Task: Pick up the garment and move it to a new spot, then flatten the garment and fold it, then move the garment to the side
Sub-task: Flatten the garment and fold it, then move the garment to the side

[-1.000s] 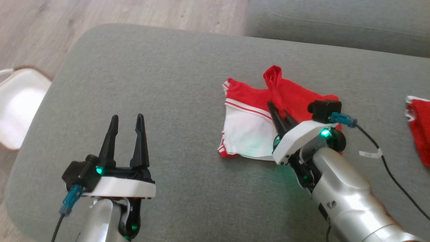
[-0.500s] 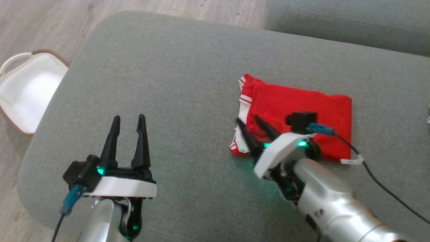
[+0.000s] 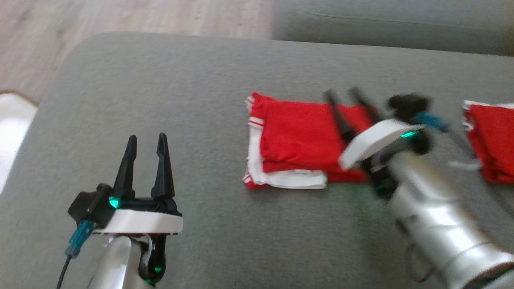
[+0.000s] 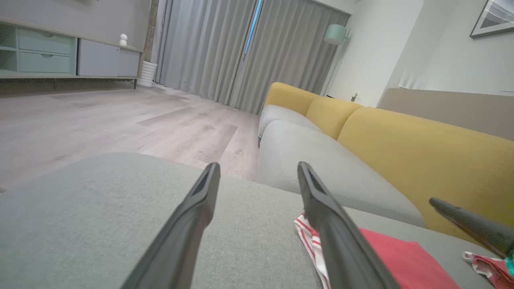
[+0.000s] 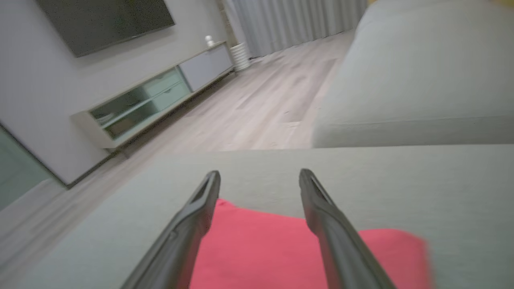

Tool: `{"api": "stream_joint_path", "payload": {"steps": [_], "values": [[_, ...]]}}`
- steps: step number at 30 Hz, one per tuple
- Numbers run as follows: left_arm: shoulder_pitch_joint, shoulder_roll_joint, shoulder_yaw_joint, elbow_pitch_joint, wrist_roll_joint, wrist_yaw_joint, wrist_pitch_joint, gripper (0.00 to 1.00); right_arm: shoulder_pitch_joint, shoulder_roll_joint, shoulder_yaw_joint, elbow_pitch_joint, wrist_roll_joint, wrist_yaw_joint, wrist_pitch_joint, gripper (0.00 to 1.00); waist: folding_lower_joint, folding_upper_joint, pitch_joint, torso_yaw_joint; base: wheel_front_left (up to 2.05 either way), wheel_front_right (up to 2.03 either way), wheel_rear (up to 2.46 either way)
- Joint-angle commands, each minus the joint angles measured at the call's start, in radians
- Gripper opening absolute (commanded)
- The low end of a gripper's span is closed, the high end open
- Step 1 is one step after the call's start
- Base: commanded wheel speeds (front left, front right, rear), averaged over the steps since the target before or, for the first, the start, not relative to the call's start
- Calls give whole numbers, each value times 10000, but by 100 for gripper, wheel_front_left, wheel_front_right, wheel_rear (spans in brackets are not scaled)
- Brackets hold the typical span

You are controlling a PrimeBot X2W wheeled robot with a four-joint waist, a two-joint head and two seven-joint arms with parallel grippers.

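The garment (image 3: 297, 140), red with white striped trim, lies folded flat near the middle of the grey cushion (image 3: 180, 80). My right gripper (image 3: 341, 92) hovers over the garment's right part, blurred, its jaws open and nothing between them. From the right wrist, the open right gripper (image 5: 260, 173) looks across the red garment (image 5: 261, 253). Well left of the garment and nearer to me, my left gripper (image 3: 147, 137) stands open and empty above bare cushion. The left wrist view has the left gripper (image 4: 259, 166) open, with the garment (image 4: 397, 257) to its right.
A second red and white garment (image 3: 492, 140) lies at the cushion's right edge. A white basket (image 3: 10, 132) sits on the wooden floor to the left. A grey sofa seat (image 3: 381, 24) runs beyond the cushion, with yellow backrests (image 4: 421, 152).
My right gripper has opened and let go of the garment, which now lies folded over itself. The gripper has pulled away toward the garment's right side. The head camera has shifted.
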Motion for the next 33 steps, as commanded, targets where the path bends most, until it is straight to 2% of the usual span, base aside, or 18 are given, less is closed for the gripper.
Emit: {"api": "stream_joint_path", "payload": {"steps": [1, 4, 7, 11, 15, 21, 33], "values": [[-325, 42, 402, -398, 115, 15, -51, 100, 3, -183, -259, -363, -379, 37, -133, 100, 0, 0, -52, -342, 0, 0, 0], [-345, 42, 429, -541, 210, 15, -51, 100, 580, -774, -1706, -1221, -2038, 37, -135, 100, 0, 0, -34, -682, 0, 0, 0], [-346, 42, 502, -658, 274, 15, -51, 100, 1461, -940, -3204, -2286, -3574, 37, -135, 100, 0, 0, -10, -992, 0, 0, 0], [-299, 42, 545, -731, 381, 15, -51, 100, 2732, -495, -4811, -3703, -5181, 37, -136, 100, 0, 0, -23, -1328, 0, 0, 0], [-158, 41, 579, -750, 636, 15, -51, 100, 3828, 156, -5633, -4910, -6319, 37, -136, 100, 0, 0, -61, -1585, 0, 0, 0], [153, 41, 645, -714, 696, 15, -51, 100, 4816, 627, -6147, -5761, -6745, 37, -137, 100, 0, 0, -56, -1798, 0, 0, 0], [191, 41, 567, -628, 730, 15, -51, 100, 4939, 672, -6085, -5938, -6474, 37, -137, 100, 0, 0, 16, -1729, 0, 0, 0]]}}
